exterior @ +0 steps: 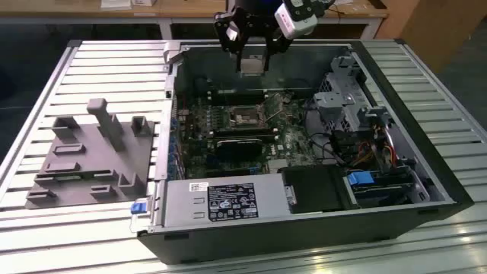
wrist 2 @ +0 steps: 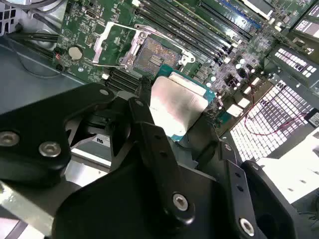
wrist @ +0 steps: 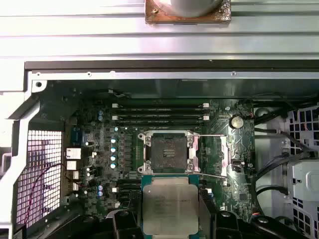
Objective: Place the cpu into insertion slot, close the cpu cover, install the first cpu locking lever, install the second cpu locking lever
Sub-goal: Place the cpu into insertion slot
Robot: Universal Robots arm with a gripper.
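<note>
- Silver-grey cpu (wrist: 170, 206) is clamped by its edges in the gripper (exterior: 252, 59). It hangs above the open computer case (exterior: 304, 234), well clear of the motherboard (wrist 2: 84, 30).
- Insertion slot (wrist: 168, 152) is bare and open. The cpu cover (wrist 2: 99, 47) is flipped up off it to one side.
- Risk: the cpu lands offset or rotated against the slot. Likely cause: in the first wrist view it sits beside the slot, not over it, so both the sideways travel and the descent have to be right.
- Risk: a tilted seat and bent contacts. Likely cause: with an edge-only hold, the chip could slip or cock on the way down.
- Risk: the gripper clips the raised cover or the memory slots (wrist: 159, 118) near the socket. Clearance around the rim looks tight.
- Risk: wrong orientation. I can't make out any corner marks from here.
</note>
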